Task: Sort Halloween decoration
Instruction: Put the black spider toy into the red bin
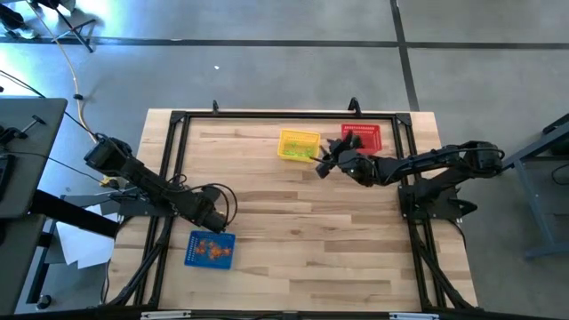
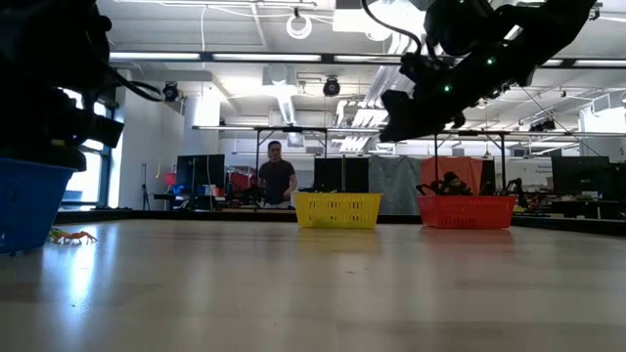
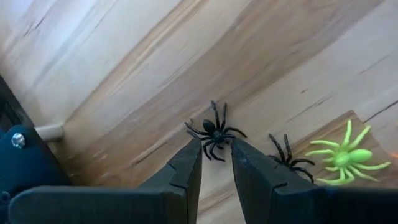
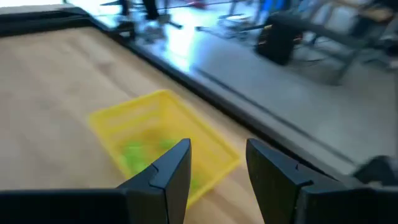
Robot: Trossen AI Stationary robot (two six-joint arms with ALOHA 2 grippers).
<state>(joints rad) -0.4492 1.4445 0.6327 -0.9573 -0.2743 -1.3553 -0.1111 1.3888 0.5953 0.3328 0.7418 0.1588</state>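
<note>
In the left wrist view a black spider trinket [image 3: 214,132] lies on the wood just past my left gripper [image 3: 216,149], which points down and is open, one fingertip on either side of the spider's rear legs. A second black spider [image 3: 289,158] and a light green spider [image 3: 345,155] lie beside it. My left gripper [image 1: 216,213] stands just beyond the blue basket [image 1: 210,249], which holds orange trinkets. My right gripper [image 4: 217,152] is open and empty, raised beside the yellow basket [image 4: 161,143], which holds green trinkets.
The red basket [image 1: 362,136] stands beside the yellow basket [image 1: 298,145] at the table's far edge. An orange trinket [image 2: 70,236] lies on the table by the blue basket [image 2: 29,200]. A black frame [image 1: 178,124] borders the table. A person [image 2: 277,176] stands in the room behind.
</note>
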